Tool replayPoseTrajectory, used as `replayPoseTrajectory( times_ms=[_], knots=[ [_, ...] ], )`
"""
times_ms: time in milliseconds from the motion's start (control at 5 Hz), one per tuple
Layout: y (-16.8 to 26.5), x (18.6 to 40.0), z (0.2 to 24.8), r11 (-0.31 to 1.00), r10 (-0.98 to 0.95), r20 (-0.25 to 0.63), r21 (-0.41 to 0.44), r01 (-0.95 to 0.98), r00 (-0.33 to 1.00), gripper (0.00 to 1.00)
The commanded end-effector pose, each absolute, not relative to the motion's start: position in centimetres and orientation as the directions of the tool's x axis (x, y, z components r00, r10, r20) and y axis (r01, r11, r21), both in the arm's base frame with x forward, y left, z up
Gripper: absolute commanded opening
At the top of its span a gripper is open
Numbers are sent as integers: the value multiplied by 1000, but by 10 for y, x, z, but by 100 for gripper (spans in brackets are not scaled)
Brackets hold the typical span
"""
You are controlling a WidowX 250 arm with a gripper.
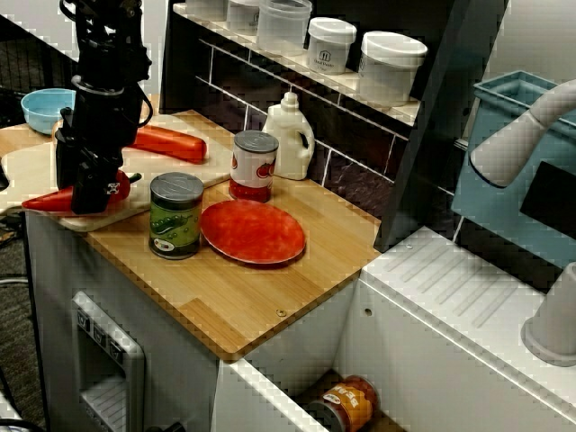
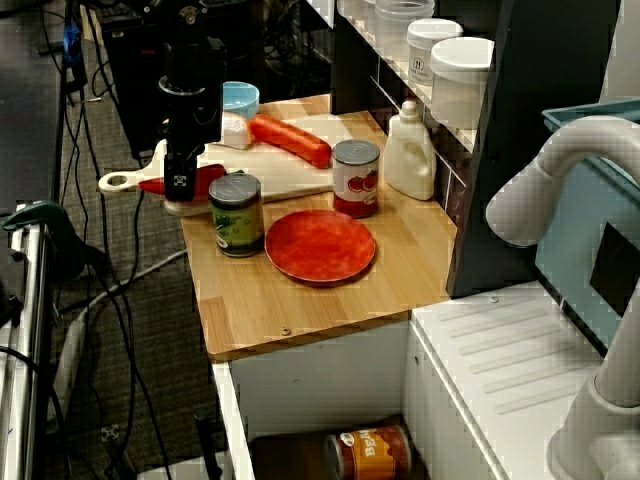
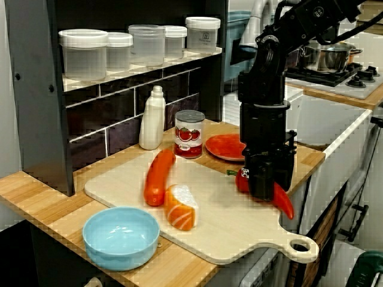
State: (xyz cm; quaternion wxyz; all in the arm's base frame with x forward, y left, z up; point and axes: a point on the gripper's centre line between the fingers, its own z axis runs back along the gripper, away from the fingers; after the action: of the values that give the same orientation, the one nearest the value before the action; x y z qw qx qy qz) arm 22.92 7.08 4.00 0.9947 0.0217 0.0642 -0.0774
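The black gripper (image 3: pixel 264 191) is clenched on a long red chili pepper (image 3: pixel 284 203) lying on the pale wooden cutting board (image 3: pixel 227 233). In the shelf-facing view, a smooth orange carrot (image 3: pixel 157 176) lies at its nine o'clock.

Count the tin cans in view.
3: green-label can beside the red plate; tomato can beside the white bottle; orange-label can lying below the counter. Others may be hidden.

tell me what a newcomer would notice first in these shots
The black end effector stands out first, planted down on a red pepper near the handle end of the pale cutting board. Next comes the red plate in the middle of the wooden counter, with a green-labelled can and a tomato can beside it.
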Motion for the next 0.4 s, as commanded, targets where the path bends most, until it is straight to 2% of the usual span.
replayPoseTrajectory(
  times_ms=[0, 200],
  knots=[
    [76, 235, 48, 986, -153, -116, 53, 160, 981, 92],
    [76, 235, 49, 986, -150, -121, 55, 158, 981, 100]
  ],
)
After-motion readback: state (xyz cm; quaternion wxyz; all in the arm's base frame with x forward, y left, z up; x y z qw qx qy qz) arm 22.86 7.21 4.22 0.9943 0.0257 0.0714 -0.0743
